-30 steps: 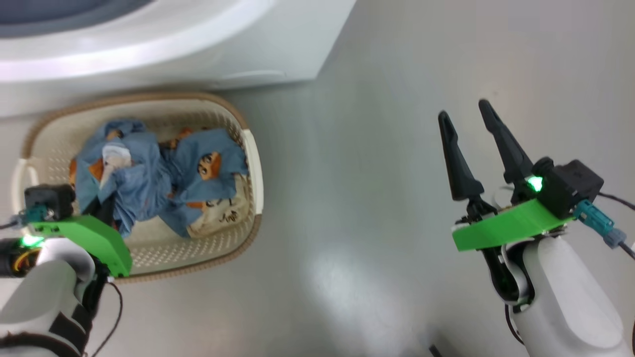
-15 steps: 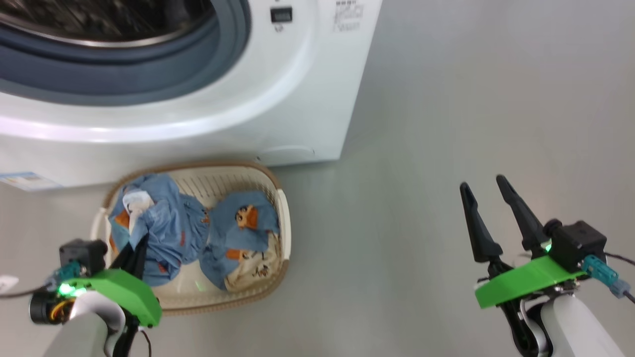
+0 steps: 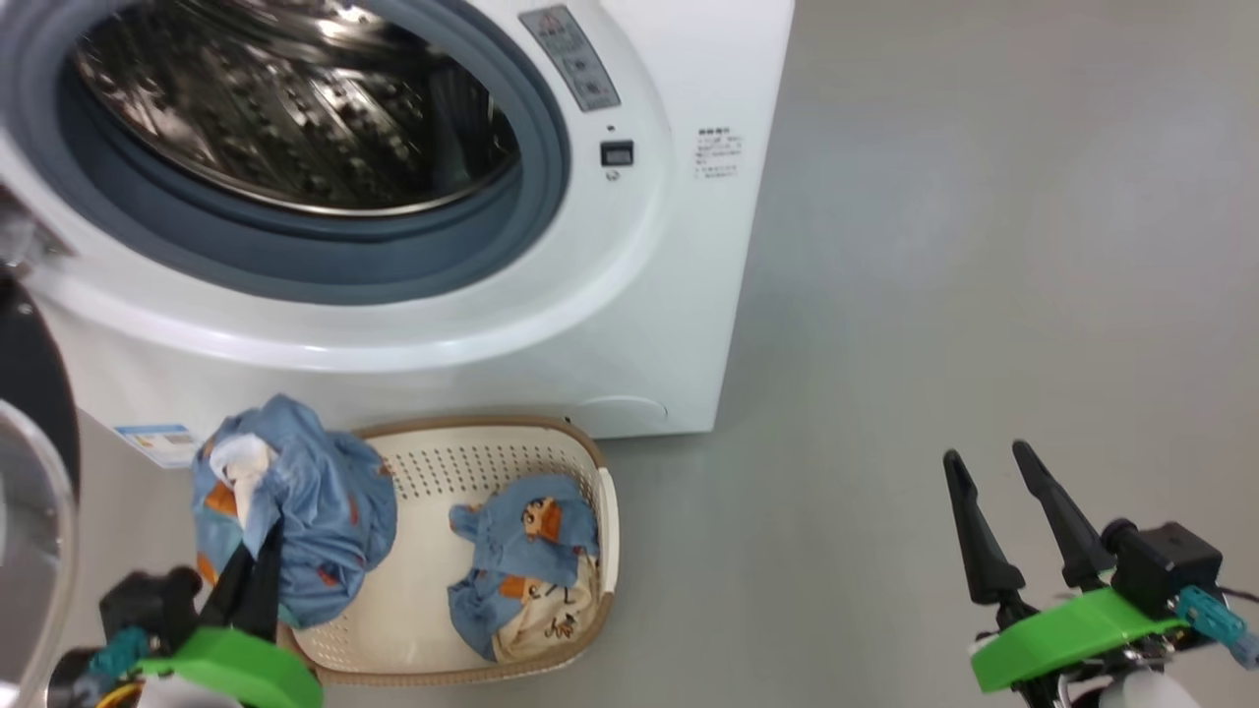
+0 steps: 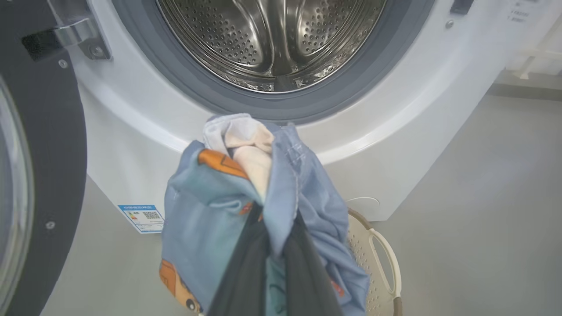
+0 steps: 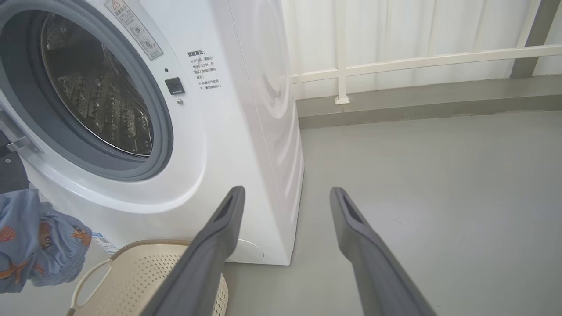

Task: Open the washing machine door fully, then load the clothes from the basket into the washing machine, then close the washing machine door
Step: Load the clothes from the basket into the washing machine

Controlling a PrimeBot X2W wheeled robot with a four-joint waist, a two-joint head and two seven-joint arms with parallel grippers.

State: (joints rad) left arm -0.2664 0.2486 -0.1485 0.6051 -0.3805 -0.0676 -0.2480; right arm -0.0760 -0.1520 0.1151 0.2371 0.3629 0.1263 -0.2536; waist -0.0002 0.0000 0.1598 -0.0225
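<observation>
- Open floor [image 3: 934, 246] is lying right of the washer [image 3: 649, 295]; the door [image 3: 39, 393] is standing swung out at its left.
- The left gripper [image 3: 256, 580] is pinching one garment [image 3: 315, 511] above the basket's [image 3: 602, 511] left rim.
- The right gripper [image 3: 987, 454] is hovering spread over bare floor.
- Since a second ago, that garment is rising out of the basket.
- Count: two garments, the second garment [image 3: 526, 551] lying in the basket; one basket.

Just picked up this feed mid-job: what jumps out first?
The washing machine stands wide open at upper left, its steel drum gleaming. Below it the left gripper is shut on a bunched blue garment held up at the basket's left end, a second garment lies inside, and the right gripper hangs open at lower right.
</observation>
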